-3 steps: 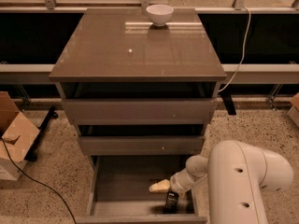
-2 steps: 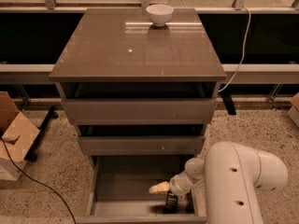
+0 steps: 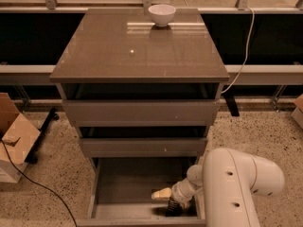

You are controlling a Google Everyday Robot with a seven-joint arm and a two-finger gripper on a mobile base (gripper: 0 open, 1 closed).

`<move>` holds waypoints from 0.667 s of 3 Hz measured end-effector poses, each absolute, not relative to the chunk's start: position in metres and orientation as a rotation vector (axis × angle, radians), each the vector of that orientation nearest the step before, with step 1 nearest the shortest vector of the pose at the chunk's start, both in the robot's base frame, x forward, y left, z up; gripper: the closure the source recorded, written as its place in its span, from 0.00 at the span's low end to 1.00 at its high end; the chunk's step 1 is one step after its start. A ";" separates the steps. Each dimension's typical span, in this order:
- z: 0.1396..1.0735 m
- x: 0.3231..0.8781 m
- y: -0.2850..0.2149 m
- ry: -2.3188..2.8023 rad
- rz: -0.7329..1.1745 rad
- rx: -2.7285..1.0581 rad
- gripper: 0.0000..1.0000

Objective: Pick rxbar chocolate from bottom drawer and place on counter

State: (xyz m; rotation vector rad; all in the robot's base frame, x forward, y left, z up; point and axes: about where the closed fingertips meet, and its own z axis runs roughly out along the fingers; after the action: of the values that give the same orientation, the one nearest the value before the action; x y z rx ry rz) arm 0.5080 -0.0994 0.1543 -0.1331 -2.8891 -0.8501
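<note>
The bottom drawer (image 3: 128, 188) is pulled open, showing its grey floor. The rxbar chocolate (image 3: 172, 207), a small black bar, lies near the drawer's front right corner. My gripper (image 3: 164, 197) reaches into the drawer from the right. It sits right over the bar, with its pale tip pointing left. The white arm (image 3: 241, 188) fills the lower right. The counter (image 3: 139, 44) is the glossy grey-brown top of the cabinet, above the two upper drawers.
A white bowl (image 3: 162, 14) stands at the counter's back edge. The top drawer (image 3: 141, 111) and middle drawer (image 3: 142, 146) are slightly out. A cardboard box (image 3: 13, 136) and a black cable (image 3: 42, 188) lie on the floor to the left. A white cable (image 3: 244, 60) hangs at the right.
The arm's big white link has shifted a little to the left and the gripper has dipped slightly towards the bar. The bar has not moved.
</note>
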 end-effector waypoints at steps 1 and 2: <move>0.166 0.506 -0.097 -2.894 -0.930 -0.128 0.00; 0.166 0.506 -0.097 -2.894 -0.930 -0.128 0.00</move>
State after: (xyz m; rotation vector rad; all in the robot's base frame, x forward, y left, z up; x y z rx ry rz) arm 0.5056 -0.0973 0.1660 -0.1277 -2.8944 -0.9302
